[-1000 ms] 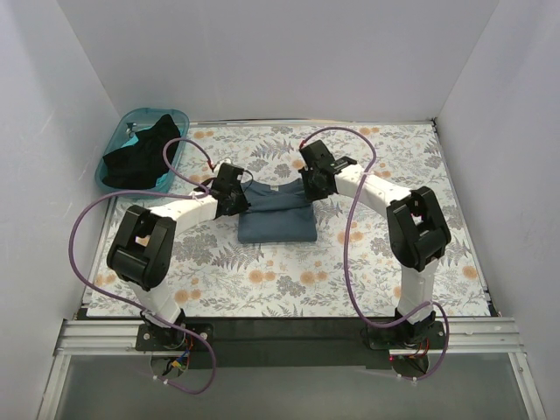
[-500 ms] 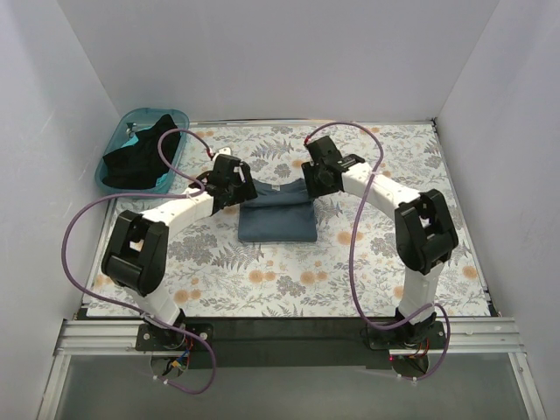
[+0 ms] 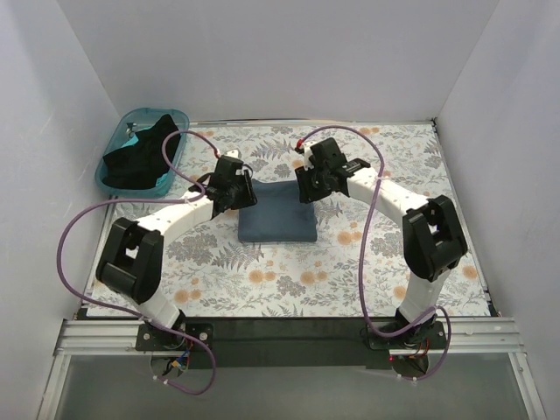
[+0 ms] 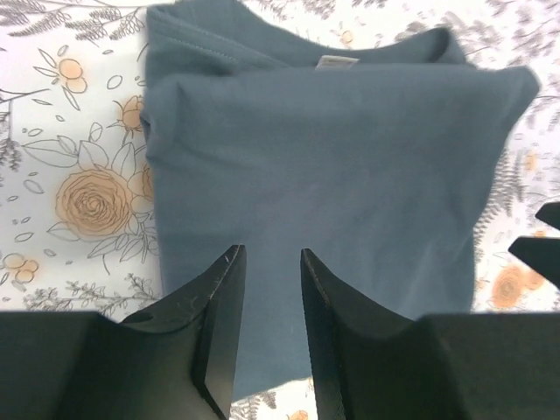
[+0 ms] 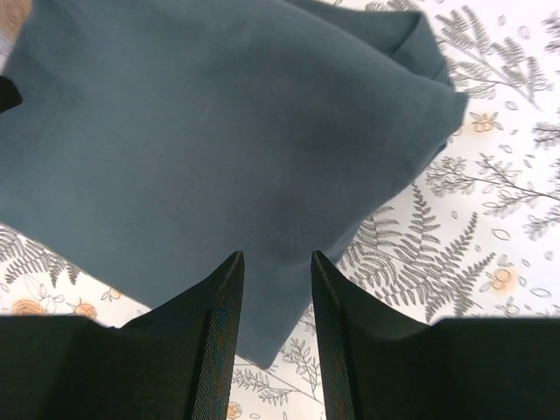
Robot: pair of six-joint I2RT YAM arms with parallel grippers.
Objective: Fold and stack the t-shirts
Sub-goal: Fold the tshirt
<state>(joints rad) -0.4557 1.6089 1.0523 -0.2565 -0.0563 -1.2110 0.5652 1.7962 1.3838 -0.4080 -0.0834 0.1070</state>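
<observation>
The slate blue-grey t-shirt (image 3: 277, 213) lies folded into a flat rectangle on the floral table, its neck label visible in the left wrist view (image 4: 337, 61). It also fills about half of the right wrist view (image 5: 219, 131). My left gripper (image 3: 238, 185) hovers over its back left corner, jaws open and empty (image 4: 271, 262). My right gripper (image 3: 306, 185) hovers over its back right corner, jaws open and empty (image 5: 277, 262). A black t-shirt (image 3: 140, 156) lies bunched in the teal basket (image 3: 112, 143) at the back left.
The floral tablecloth (image 3: 289, 280) covers the table. White walls close in the back and both sides. The arms' purple cables loop above the table on both sides of the shirt.
Both grippers held the raised back edge of the blue-grey shirt, let it go, and it now lies flat. Both grippers now hover over its back corners.
</observation>
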